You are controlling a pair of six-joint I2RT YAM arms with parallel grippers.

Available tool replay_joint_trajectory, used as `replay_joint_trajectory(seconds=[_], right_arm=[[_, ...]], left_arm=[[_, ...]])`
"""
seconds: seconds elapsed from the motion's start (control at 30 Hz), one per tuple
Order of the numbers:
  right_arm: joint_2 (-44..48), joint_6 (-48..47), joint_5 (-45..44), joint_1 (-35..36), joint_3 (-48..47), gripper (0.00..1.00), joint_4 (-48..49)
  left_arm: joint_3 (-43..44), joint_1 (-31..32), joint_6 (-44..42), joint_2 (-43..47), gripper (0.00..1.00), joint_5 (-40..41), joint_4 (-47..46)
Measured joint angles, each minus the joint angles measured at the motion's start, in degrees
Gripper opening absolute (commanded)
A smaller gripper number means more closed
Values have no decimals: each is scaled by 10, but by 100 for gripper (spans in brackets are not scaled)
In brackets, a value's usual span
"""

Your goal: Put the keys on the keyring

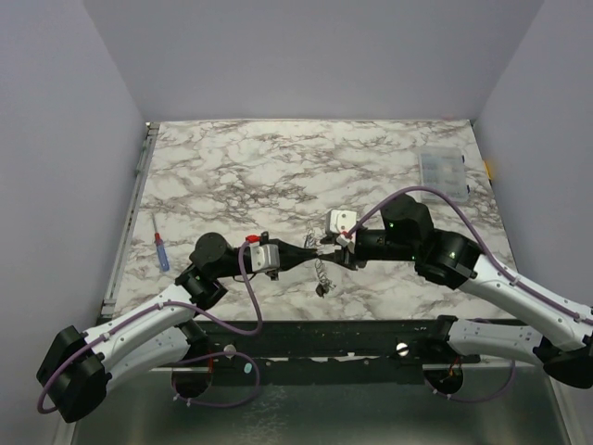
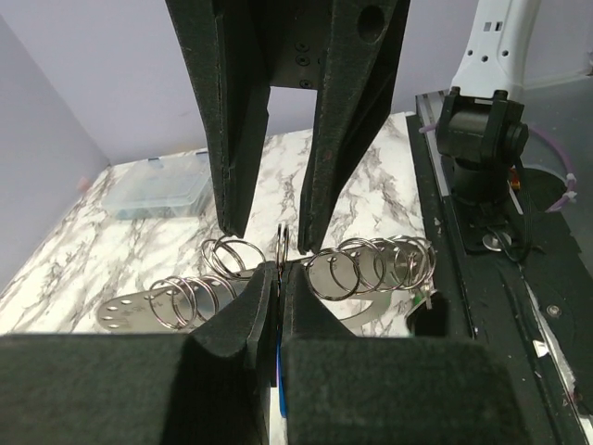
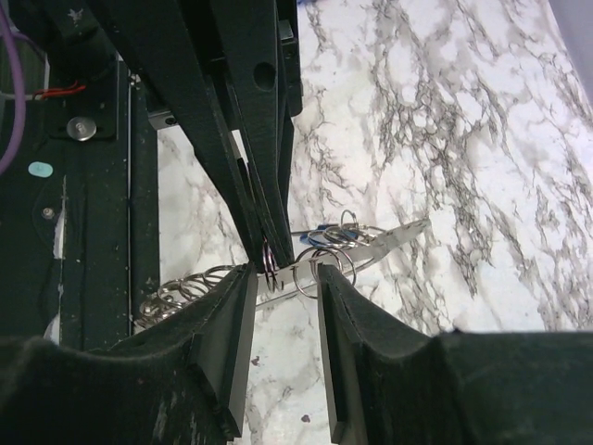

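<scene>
Left gripper [image 2: 279, 274]: black fingers pinched together on one thin wire ring of the keyring [image 2: 125, 312], a pale silvery elongated metal strip carrying a cluster of small split rings.

Right gripper [image 3: 284, 275]: jaws stand part-way apart, one finger on each side of the pinched ring. Contact with the metal cannot be told.

The two grippers meet tip to tip above the near middle of the white grey-veined marble table [image 1: 278, 167], with the keyring dangling just below them.

Keys [image 3: 318, 234]: small blue plastic heads show among the rings beside the strip; other colours cannot be made out.

A thin screwdriver with a red-and-blue handle [image 1: 160, 243] lies at the left edge. A clear plastic compartment box [image 1: 442, 169] sits far right.
</scene>
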State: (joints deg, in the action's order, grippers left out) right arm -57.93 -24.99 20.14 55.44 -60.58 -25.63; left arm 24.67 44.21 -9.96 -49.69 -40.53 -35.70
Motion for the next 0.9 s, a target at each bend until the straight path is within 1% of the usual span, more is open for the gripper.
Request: replay_joint_trajectory(seconds=[0.17, 0.33, 0.53, 0.57, 0.67, 0.7, 0.9], right_arm=[[-8, -8, 0, 0, 0, 39, 0], [-13, -17, 0, 0, 0, 30, 1], [-22, -24, 1, 0, -1, 25, 1], [-23, -25, 1, 0, -1, 21, 1], [-26, -27, 3, 0, -1, 2, 2], [-26, -29, 3, 0, -1, 1, 1], [-26, -31, 3, 0, -1, 1, -1]], left_arm=[[0, 0, -3, 0, 0, 0, 10], [0, 0, -5, 0, 0, 0, 16], [0, 0, -6, -1, 0, 0, 19], [0, -1, -6, -2, 0, 0, 20], [0, -3, -7, -2, 0, 1, 21], [0, -3, -7, -3, 0, 2, 21], [0, -5, -7, -3, 0, 3, 22]])
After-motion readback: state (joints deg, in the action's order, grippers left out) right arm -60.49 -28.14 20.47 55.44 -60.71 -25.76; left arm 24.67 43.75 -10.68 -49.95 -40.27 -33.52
